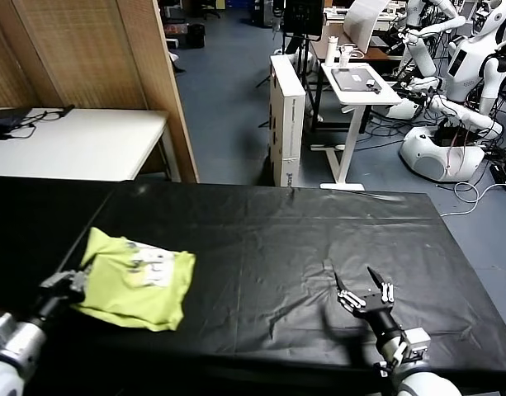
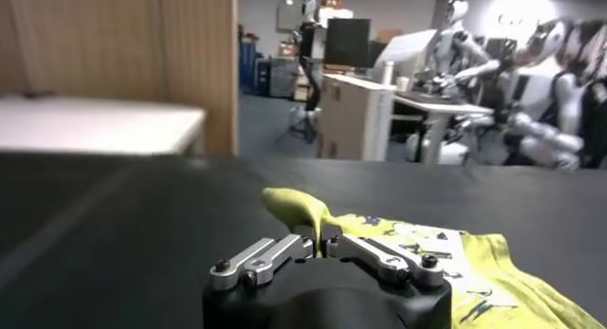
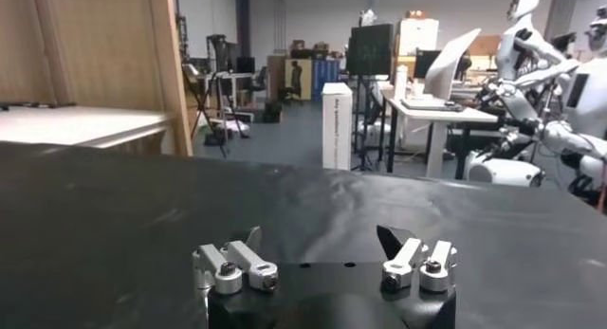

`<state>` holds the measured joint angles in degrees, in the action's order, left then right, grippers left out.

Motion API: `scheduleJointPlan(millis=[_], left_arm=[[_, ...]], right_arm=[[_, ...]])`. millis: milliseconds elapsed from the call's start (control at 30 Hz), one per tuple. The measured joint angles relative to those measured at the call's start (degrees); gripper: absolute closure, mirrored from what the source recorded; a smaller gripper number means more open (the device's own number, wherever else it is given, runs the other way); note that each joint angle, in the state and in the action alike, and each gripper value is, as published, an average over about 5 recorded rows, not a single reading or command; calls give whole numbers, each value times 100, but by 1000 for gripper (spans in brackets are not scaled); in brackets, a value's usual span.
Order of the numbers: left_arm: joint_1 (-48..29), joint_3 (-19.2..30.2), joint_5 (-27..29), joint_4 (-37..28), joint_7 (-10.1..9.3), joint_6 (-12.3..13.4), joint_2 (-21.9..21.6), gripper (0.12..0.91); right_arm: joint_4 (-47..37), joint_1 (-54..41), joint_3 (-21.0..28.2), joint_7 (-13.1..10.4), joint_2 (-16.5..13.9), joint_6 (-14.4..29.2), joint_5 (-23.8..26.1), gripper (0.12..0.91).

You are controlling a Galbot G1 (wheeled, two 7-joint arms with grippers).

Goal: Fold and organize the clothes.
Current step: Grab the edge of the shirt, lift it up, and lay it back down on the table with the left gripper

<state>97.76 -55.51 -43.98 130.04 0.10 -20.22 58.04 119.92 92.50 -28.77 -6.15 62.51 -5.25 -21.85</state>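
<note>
Head looks down; wrists skim black table (image 1: 269, 247)

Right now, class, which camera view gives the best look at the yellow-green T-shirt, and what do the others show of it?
The head view: the whole folded T-shirt lies on the black table, white print up. The left wrist view shows much of the shirt, one edge pinched by the left gripper. The right wrist view shows none of it.

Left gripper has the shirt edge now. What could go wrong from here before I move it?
1. The left gripper is shut on just the near edge of the folded T-shirt; a pull may drag open the fold instead of shifting the bundle.
2. The shirt lies near the table's front left edge, so it could slip off.
3. The right gripper rests open far away, unable to steady the cloth.
</note>
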Motion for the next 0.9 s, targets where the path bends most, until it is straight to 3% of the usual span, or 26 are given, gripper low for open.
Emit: scheduleJointPlan(millis=[133,233,400,567,833,900], left_arm=[[-332,878,-82,376,-357,-298,436,856],[-598,1682,-18,420,-443,-373,816,856],[-954,2817,145,146,-462,-380,1412,856],[-1253,3609,319,-313,-479,-361,1940,856],[-1418,4349,1043,-1015,-323,-219,2517,842],[-1392,4447,1251,-1050,-234,-197,2542,771]], right_arm=[[58,100,-100,4,31,0,56,118],[90,159,-170,15,53,0,73,118],[119,136,-154,56,93,9,47,118],[80,8,-20,73,76,-16,23,118],[104,-290,361,216,-63,-219,-551,118],[140,-352,447,313,-124,-312,-801,118]])
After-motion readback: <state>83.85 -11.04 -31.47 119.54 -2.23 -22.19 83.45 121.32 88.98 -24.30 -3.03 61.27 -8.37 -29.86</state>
